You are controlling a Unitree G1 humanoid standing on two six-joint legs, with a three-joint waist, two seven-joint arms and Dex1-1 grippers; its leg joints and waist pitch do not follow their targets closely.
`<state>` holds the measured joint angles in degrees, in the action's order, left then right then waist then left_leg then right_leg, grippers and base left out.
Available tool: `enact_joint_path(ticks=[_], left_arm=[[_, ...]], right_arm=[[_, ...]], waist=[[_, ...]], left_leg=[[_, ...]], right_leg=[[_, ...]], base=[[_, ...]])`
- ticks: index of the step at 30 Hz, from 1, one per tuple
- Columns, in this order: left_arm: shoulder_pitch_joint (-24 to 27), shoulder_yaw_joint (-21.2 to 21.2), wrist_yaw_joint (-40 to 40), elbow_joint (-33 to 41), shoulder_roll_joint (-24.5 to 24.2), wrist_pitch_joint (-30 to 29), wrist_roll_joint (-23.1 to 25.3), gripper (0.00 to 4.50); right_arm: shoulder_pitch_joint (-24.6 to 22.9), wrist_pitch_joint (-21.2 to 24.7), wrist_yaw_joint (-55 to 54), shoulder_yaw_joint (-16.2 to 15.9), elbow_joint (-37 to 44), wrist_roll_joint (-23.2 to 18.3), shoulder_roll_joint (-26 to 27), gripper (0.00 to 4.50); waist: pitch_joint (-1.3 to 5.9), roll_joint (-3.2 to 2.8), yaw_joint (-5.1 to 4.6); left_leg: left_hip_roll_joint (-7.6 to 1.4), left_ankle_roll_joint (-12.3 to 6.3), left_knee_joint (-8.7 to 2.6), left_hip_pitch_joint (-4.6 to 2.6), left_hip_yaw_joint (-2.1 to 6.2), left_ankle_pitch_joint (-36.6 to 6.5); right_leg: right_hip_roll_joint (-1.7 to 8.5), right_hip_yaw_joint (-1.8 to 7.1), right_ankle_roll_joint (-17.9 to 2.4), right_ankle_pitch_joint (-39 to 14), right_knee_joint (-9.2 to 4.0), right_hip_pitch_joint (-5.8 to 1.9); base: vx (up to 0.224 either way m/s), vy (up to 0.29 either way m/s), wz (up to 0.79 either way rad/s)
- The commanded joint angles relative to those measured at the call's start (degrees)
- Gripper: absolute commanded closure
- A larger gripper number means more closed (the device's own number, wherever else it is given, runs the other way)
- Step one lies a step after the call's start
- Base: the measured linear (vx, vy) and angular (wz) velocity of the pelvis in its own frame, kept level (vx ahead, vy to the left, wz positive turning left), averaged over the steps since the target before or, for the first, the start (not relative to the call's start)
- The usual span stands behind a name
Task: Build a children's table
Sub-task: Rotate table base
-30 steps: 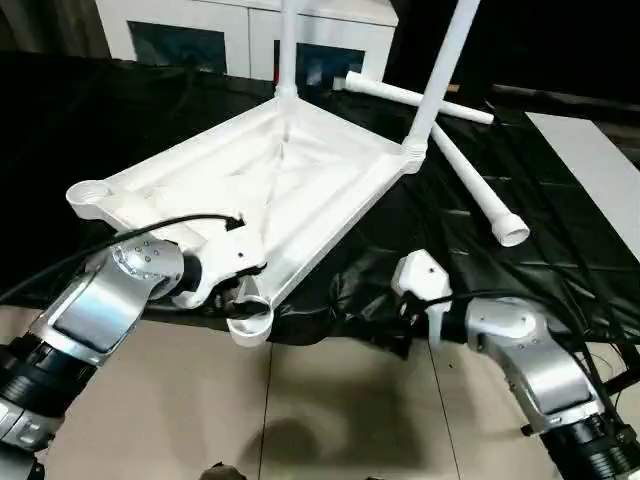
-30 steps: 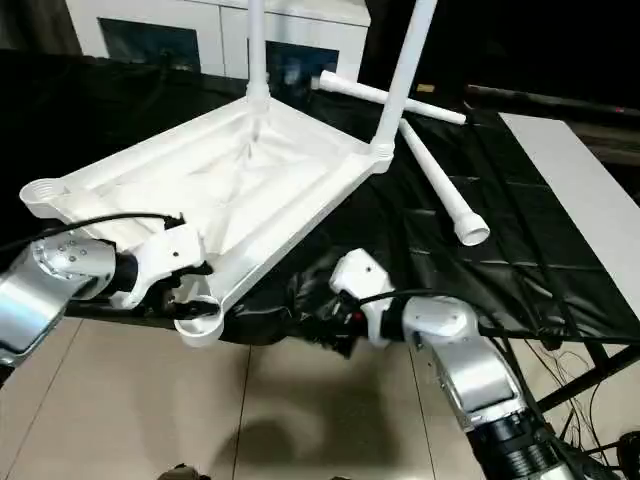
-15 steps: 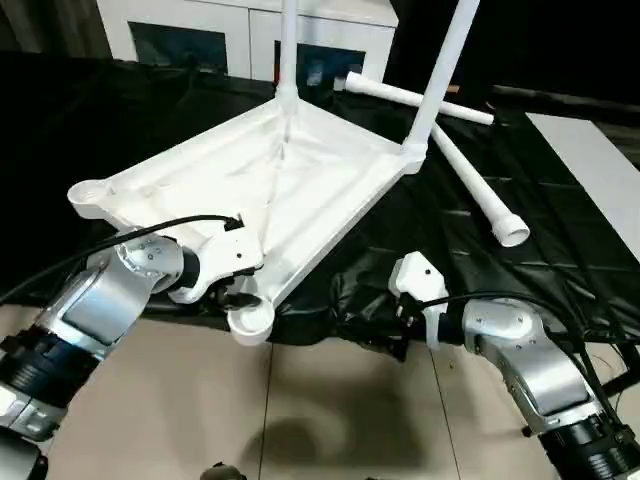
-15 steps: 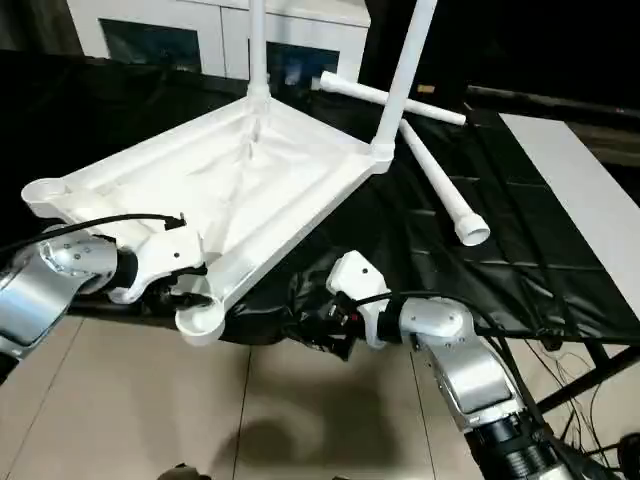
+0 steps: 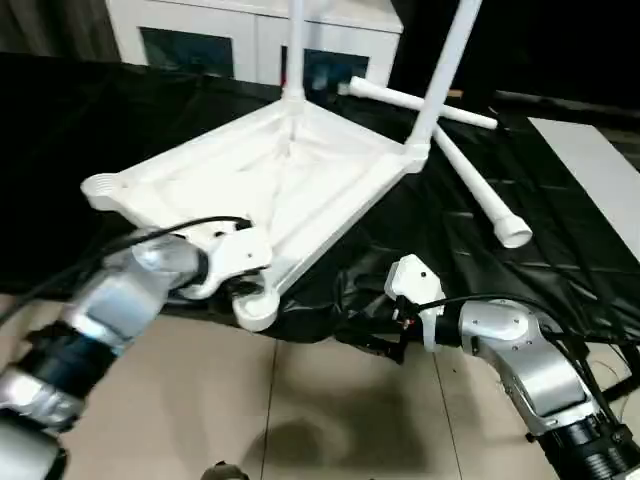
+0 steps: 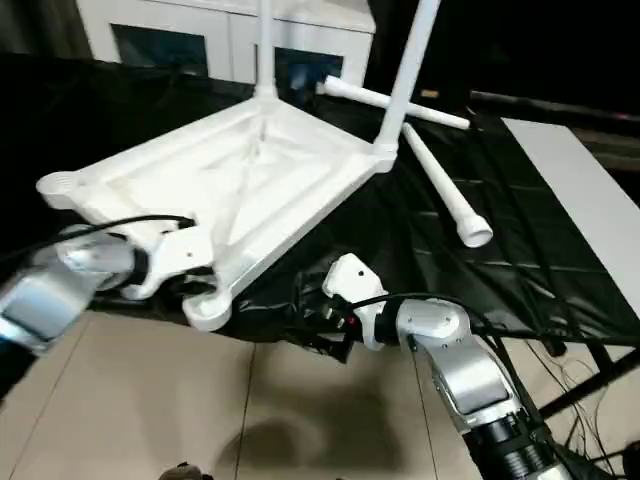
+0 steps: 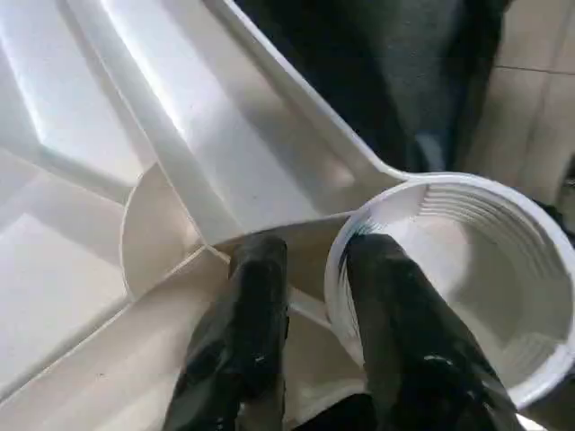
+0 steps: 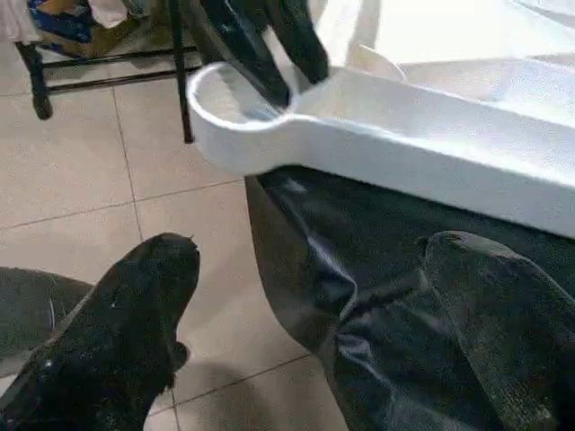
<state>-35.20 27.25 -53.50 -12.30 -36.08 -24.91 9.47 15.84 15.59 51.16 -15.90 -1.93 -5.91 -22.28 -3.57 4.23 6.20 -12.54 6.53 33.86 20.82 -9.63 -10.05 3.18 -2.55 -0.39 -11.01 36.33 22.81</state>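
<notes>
Two upright legs (image 5: 447,62) cut off above | left tool (image 7: 314,287) clamped on socket wall (image 7: 346,260) | right tool (image 8: 305,314) apart

- Light falls from above and is fairly even; the white tabletop (image 5: 270,180) reads bright, close to washed out on its ribbed underside, where detail is faint.
- The black sheet (image 5: 560,250) under it takes soft grey sheen along its folds and stays dark elsewhere; the background beyond is almost black.
- A dim, soft-edged shadow lies on the beige floor tiles (image 5: 300,440) near the lower edge.
- The left forearm (image 5: 110,310) is smeared by motion blur; the right forearm (image 5: 530,360) is sharp.
- In the left wrist view the black fingers (image 7: 243,332) are out of focus with small glossy highlights.
- In the right wrist view the near fingers (image 8: 126,332) are blurred; the tabletop's corner socket (image 8: 234,108) is clearer.
</notes>
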Motion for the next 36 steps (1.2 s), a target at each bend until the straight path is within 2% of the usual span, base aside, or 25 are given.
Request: enact_joint_path(ticks=[1, 3, 4, 5, 6, 8, 9, 10, 13, 14, 16, 20, 22, 23, 24, 25, 26, 27, 29, 30, 31, 32, 33, 35, 36], left_arm=[[-3.0, -1.15, 10.56, -7.81, 3.57, -1.38, 3.81, 3.58], [-4.25, -2.26, 14.81, -10.64, 5.22, -1.7, 4.62, 3.69], [-5.43, -3.59, 18.1, -13.08, 6.64, -1.63, 4.65, 3.69], [-6.3, -4.66, 20.66, -14.98, 7.64, -1.11, 4.48, 3.94], [-7.84, -6.63, 25.2, -18.4, 9.43, -0.02, 4.06, 3.98], [-9.06, -8.04, 29.09, -21.26, 10.67, 1.7, 4.0, 3.98], [-9.93, -8.86, 32.21, -23.32, 11.42, 2.98, 4.28, 3.98], [-9.93, -8.86, 32.21, -23.32, 11.42, 2.98, 4.28, 3.98], [-10.64, -10.66, 34.72, -22.85, 12.23, 4.63, 3.79, 3.98], [-10.02, -12.35, 33.35, -20.32, 12.77, 4.38, 1.96, 3.98], [-8.91, -13.86, 32.05, -16.9, 13.05, 4.2, 0.39, 3.98], [-5.49, -19.22, 29.81, -8.15, 14.38, 2.42, -5.35, 3.64], [-0.88, -26.54, 31.17, 2.07, 18.31, 2.85, -14.82, 3.59], [-0.88, -26.54, 31.17, 2.07, 18.31, 2.85, -14.82, 3.59], [4.1, -30.67, 34.1, 9.65, 22.08, 4.25, -20.49, 3.28], [6.22, -31.45, 35.36, 11.95, 23.4, 4.59, -21.61, 3.19], [6.22, -31.45, 35.36, 11.95, 23.4, 4.59, -21.61, 3.19], [9.19, -31.6, 38.14, 13.87, 24.63, 6.51, -20.59, 3.19], [17.05, -33.74, 43.09, 19.81, 28.76, 6.13, -19.35, 3.19], [17.05, -33.74, 43.09, 19.81, 28.76, 6.13, -19.35, 3.19], [19.92, -33.82, 46.8, 22.17, 29.94, 3.16, -14.94, 3.19], [20.37, -33.73, 47.35, 22.69, 30.06, 2.47, -14.15, 3.19], [21.96, -33.97, 46.76, 23.95, 29.35, 1.22, -13.78, 3.19], [22.94, -34.13, 47.02, 24.58, 28.93, 1.56, -14.01, 3.19], [23.77, -33.62, 46.99, 24.01, 27.9, 4.59, -13.26, 3.19]], right_arm=[[1.01, -0.36, -0.91, 0.33, -0.08, 0.72, -0.14, 0.0], [1.22, -0.39, -1.27, 0.36, -0.3, 0.86, 0.0, 0.0], [1.49, -0.53, -1.84, 0.43, -0.77, 1.2, 0.13, 0.0], [1.75, -0.7, -2.57, 0.59, -1.37, 1.54, 0.36, 0.0], [2.24, -1.03, -3.99, 0.9, -2.53, 2.2, 0.81, 0.0], [2.55, -1.21, -4.98, 1.16, -3.11, 2.52, 1.19, 0.0], [2.75, -1.39, -5.71, 1.32, -3.37, 2.72, 1.5, 0.0], [2.75, -1.39, -5.71, 1.32, -3.37, 2.72, 1.5, 0.0], [2.66, -0.94, -6.3, 1.57, -2.44, 2.26, 1.92, 0.0], [2.34, -0.66, -6.43, 1.73, -1.79, 1.9, 1.98, 0.0], [1.89, -0.47, -6.86, 2.01, -1.24, 1.62, 2.15, 0.0], [1.07, -0.61, -9.71, 3.64, -0.56, 1.11, 3.55, 0.0], [1.23, -0.41, -17.02, 7.68, -0.06, 0.3, 7.22, 0.0], [1.23, -0.41, -17.02, 7.68, -0.06, 0.3, 7.22, 0.0], [1.58, 1.4, -25.13, 11.54, 0.34, 0.28, 10.94, 0.0], [1.65, 2.83, -28.42, 13.08, 0.53, 0.25, 12.48, 0.0], [1.65, 2.83, -28.42, 13.08, 0.53, 0.25, 12.48, 0.0], [1.35, 2.72, -31.61, 14.25, 1.06, 0.77, 13.83, 0.0], [-1.34, 1.73, -36.45, 14.49, 3.4, 3.76, 15.47, 0.0], [-1.34, 1.73, -36.45, 14.49, 3.4, 3.76, 15.47, 0.0], [-2.91, 1.86, -38.1, 15.01, 4.3, 4.34, 16.31, 0.0], [-3.14, 1.89, -38.43, 15.17, 4.43, 4.38, 16.45, 0.0], [-4.4, 3.1, -39.24, 16.72, 5.07, 2.0, 18.43, 0.0], [-4.92, 3.94, -39.68, 17.34, 5.45, 0.82, 19.63, 0.0], [-5.23, 4.3, -39.12, 17.05, 5.82, -0.08, 20.31, 0.0]], waist=[[3.34, -1.34, -0.1], [3.41, -1.21, 0.13], [3.43, -1.09, 0.16], [3.5, -0.83, 0.09], [3.45, -0.97, 0.03], [3.56, -0.86, -0.02], [3.62, -1.2, 0.01], [3.69, -1.13, 0.04], [3.65, -1.55, 0.0], [3.71, -1.65, 0.14], [3.78, -1.64, 0.27], [4.01, -1.52, 0.19], [4.27, -1.41, 0.21], [4.39, -1.41, 0.27], [4.57, -1.4, 0.25], [4.42, -1.18, -0.22], [4.49, -1.45, -0.09], [4.36, -1.5, -0.36], [4.1, -1.37, -0.94], [3.95, -1.37, -1.01], [4.01, -1.46, -1.42], [3.85, -1.36, -1.44], [3.88, -1.24, -1.46], [3.43, -1.35, -1.5], [3.37, -1.42, -1.48]], left_leg=[[-0.52, 1.33, -4.11, -1.19, 0.0, -17.73], [-0.49, 1.23, -3.84, -1.61, -0.01, -19.03], [-0.31, 1.05, -4.04, -0.74, 0.37, -18.11], [-0.28, 1.17, -4.22, -0.3, 0.61, -17.3], [-0.1, 1.21, -4.01, -0.61, 0.54, -18.02], [0.0, 0.83, -3.9, -0.49, 0.59, -17.74], [-0.12, 0.71, -3.94, -0.8, 0.67, -18.5], [-0.16, 0.58, -3.89, -0.87, 0.73, -18.53], [-0.39, 0.65, -4.24, -0.71, 0.98, -19.03], [-0.56, 0.76, -4.18, -1.08, 0.94, -19.18], [-0.74, 0.93, -4.32, -0.82, 0.91, -18.0], [-0.72, 1.1, -4.21, -0.29, 0.7, -15.41], [-0.72, 1.2, -3.97, 0.0, 0.61, -12.65], [-0.9, 1.62, -4.0, 0.23, 0.68, -11.22], [-0.78, 1.69, -3.73, 0.12, 0.44, -8.99], [-0.64, 1.34, -3.79, 0.38, 0.24, -8.34], [-0.66, 1.37, -3.73, 0.07, 0.23, -8.32], [-0.43, 0.95, -3.75, -0.05, 0.06, -9.0], [-0.74, 1.13, -3.99, 0.09, -0.01, -10.18], [-0.77, 1.05, -4.05, 0.15, -0.02, -10.67], [-0.74, 0.98, -4.02, -0.1, -0.17, -11.92], [-0.54, 0.61, -4.01, -0.27, -0.2, -13.11], [-0.51, 0.58, -4.06, -0.32, -0.19, -13.78], [-0.56, 0.64, -4.45, -0.45, 0.1, -17.2], [-0.52, 0.55, -4.5, -0.51, 0.16, -18.11]], right_leg=[[3.8, 2.3, -7.29, -21.51, -5.71, -1.53], [3.92, 2.25, -6.89, -23.47, -5.98, -1.26], [4.19, 1.99, -5.47, -26.13, -6.15, -1.91], [4.25, 1.69, -4.18, -27.29, -6.26, -2.26], [4.14, 1.51, -3.41, -28.91, -6.68, -1.75], [4.08, 1.37, -3.37, -28.57, -6.89, -1.75], [4.13, 1.28, -3.62, -28.24, -7.06, -1.56], [4.18, 1.24, -3.82, -27.62, -6.96, -1.56], [4.22, 1.15, -4.74, -25.34, -6.74, -1.81], [4.37, 1.27, -5.95, -23.37, -6.61, -1.59], [4.35, 1.42, -7.89, -19.11, -5.97, -1.85], [4.37, 1.54, -9.4, -14.66, -5.29, -2.22], [4.55, 1.64, -10.36, -10.61, -4.57, -2.57], [4.85, 1.65, -11.23, -8.64, -4.18, -2.78], [4.33, 1.59, -12.02, -4.89, -3.8, -2.55], [3.94, 1.58, -12.75, -2.15, -3.75, -2.61], [3.8, 1.53, -12.75, -1.56, -3.57, -2.52], [3.39, 1.55, -11.75, -1.93, -3.79, -2.45], [3.56, 1.72, -9.76, -3.8, -4.07, -2.76], [3.58, 1.73, -9.14, -4.55, -4.28, -2.76], [3.21, 1.8, -7.92, -6.37, -4.49, -2.55], [3.16, 1.84, -6.67, -8.85, -4.95, -2.25], [3.15, 1.83, -6.04, -10.27, -5.03, -2.25], [3.28, 1.8, -4.45, -16.33, -5.64, -1.75], [3.27, 1.77, -4.1, -17.58, -5.91, -1.64]], base=[[0.0, 0.0, 0.0], [0.0, 0.0, 0.0], [-0.054, -0.004, 0.02], [-0.05, 0.003, -0.09], [-0.05, 0.003, -0.09], [0.0, 0.0, 0.0], [0.0, 0.0, 0.0], [0.0, 0.0, 0.0], [0.0, 0.0, 0.0], [0.0, 0.0, 0.0], [0.0, 0.0, 0.0], [0.0, 0.0, 0.0], [0.0, 0.0, 0.0], [0.053, -0.012, -0.04], [0.053, -0.012, -0.04], [0.057, -0.002, -0.03], [0.05, 0.007, 0.0], [0.05, 0.007, 0.0], [0.0, 0.0, 0.0], [0.0, 0.0, 0.0], [0.0, 0.0, 0.0], [0.0, 0.0, 0.0], [0.0, 0.0, 0.0], [0.0, 0.0, 0.0], [0.0, 0.0, 0.0]])
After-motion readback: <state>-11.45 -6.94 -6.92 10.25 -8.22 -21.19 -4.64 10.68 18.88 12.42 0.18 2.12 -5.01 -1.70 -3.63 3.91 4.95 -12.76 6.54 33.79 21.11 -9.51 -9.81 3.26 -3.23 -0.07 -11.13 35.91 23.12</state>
